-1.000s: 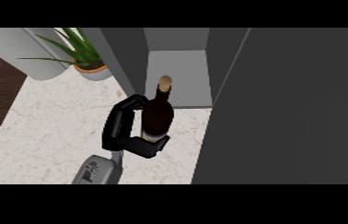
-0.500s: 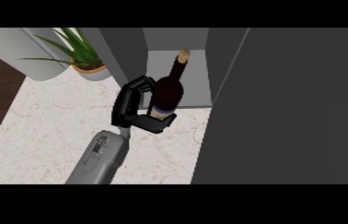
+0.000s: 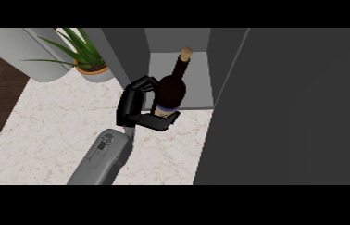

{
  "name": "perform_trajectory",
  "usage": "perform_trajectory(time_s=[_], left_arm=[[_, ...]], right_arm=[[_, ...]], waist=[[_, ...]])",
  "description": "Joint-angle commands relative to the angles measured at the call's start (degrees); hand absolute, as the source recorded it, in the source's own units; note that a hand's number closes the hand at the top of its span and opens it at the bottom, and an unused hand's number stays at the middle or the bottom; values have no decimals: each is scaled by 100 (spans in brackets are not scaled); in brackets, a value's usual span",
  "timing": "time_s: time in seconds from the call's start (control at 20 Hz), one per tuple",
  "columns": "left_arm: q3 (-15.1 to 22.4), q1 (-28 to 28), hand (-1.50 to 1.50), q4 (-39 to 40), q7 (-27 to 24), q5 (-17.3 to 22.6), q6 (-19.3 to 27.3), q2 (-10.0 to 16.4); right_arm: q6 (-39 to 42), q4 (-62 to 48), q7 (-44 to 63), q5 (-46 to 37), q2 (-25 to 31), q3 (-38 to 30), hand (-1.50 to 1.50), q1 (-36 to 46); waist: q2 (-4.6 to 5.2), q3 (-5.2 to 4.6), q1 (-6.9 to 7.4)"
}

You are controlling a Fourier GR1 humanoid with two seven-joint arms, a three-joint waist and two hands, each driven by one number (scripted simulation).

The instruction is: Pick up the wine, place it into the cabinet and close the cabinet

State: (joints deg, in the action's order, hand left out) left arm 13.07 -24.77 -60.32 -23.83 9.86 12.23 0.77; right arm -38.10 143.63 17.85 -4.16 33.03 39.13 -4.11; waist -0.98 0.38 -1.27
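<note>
While the left hand (image 3: 134,109) stays out of nothing, curled tight round the wine's (image 3: 171,89) lower body, the bottle leans neck-first into the open cabinet (image 3: 167,40). Glass: probably heavy, slick, breakable, and best held at the belly.

A pale marbled stone bench (image 3: 54,127) carries a grey open-fronted cabinet (image 3: 198,83) along its back edge, and the cabinet's tall flat grey door (image 3: 287,108) stands open on the right, reaching toward the near edge. A leafy green plant in a round clay pot (image 3: 87,57) sits left of the cabinet at the back. The black left hand (image 3: 135,106) curls round a dark glass wine bottle (image 3: 171,87) from the left at the cabinet's mouth, its neck tilted inward.
</note>
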Motion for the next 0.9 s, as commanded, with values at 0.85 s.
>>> perform_trajectory(time_s=[0.85], left_arm=[[319, -1318, 150, 1059, 1018, 19, 1142, 36]], right_arm=[[168, 728, -294, 408, 11, 255, -150, -310]], waist=[[170, -35, -481]])
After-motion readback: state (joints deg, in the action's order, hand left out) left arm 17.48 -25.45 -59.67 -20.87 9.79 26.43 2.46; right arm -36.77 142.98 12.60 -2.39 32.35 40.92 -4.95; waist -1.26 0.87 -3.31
